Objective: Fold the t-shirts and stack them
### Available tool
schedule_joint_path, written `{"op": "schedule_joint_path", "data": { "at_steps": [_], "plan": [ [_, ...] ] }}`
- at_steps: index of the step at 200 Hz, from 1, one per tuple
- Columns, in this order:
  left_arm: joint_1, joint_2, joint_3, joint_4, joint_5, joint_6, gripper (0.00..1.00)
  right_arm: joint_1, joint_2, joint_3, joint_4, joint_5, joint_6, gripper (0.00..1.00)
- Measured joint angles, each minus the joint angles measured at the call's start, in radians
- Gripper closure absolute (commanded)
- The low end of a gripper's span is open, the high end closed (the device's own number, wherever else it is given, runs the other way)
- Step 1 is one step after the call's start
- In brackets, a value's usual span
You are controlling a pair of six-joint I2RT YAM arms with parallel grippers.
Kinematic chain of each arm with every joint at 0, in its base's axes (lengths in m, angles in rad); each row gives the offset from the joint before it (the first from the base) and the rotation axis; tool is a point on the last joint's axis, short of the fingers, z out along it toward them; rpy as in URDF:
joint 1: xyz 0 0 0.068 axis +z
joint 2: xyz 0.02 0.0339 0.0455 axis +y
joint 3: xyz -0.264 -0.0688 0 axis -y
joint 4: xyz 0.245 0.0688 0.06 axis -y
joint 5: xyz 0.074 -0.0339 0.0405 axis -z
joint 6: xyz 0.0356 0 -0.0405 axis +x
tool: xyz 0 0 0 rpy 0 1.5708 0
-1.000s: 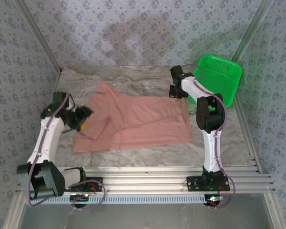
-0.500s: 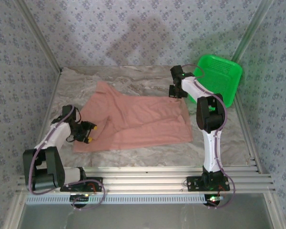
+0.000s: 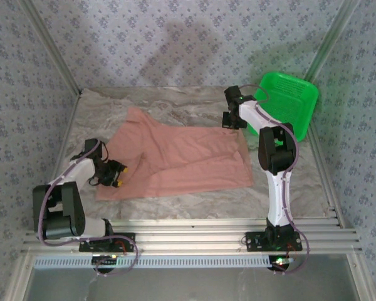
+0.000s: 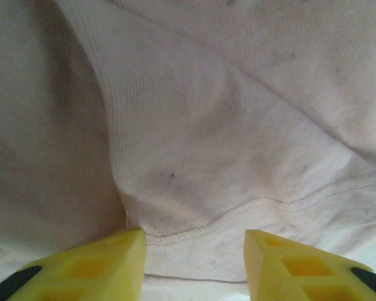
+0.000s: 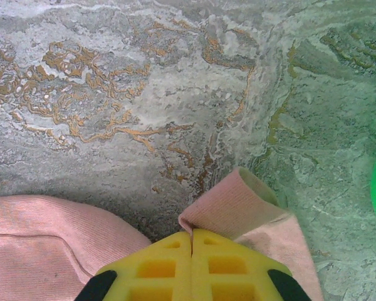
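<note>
Since the right gripper (image 5: 192, 241) is pinched shut on the corner of the t-shirt (image 3: 182, 157) nearest the green basket (image 3: 287, 94), probably anchoring the spread-out cloth, the left gripper (image 4: 194, 251) sits with jaws apart over the hem farthest from the basket, ready to grab for folding imo.

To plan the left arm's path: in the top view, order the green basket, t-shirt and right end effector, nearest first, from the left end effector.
1. t-shirt, its left edge directly at the left end effector.
2. right end effector, at the shirt's far right corner.
3. green basket, back right.
</note>
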Motion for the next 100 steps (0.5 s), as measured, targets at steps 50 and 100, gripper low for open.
{"op": "schedule_joint_path", "data": {
  "at_steps": [50, 100],
  "plan": [
    [-0.002, 0.012, -0.006, 0.029, -0.002, -0.01, 0.95, -0.001, 0.0, 0.0, 0.0, 0.0, 0.0, 1.0],
    [-0.008, 0.007, -0.006, 0.029, -0.001, -0.002, 0.83, -0.003, 0.0, 0.0, 0.0, -0.004, -0.001, 1.0]
  ]
}}
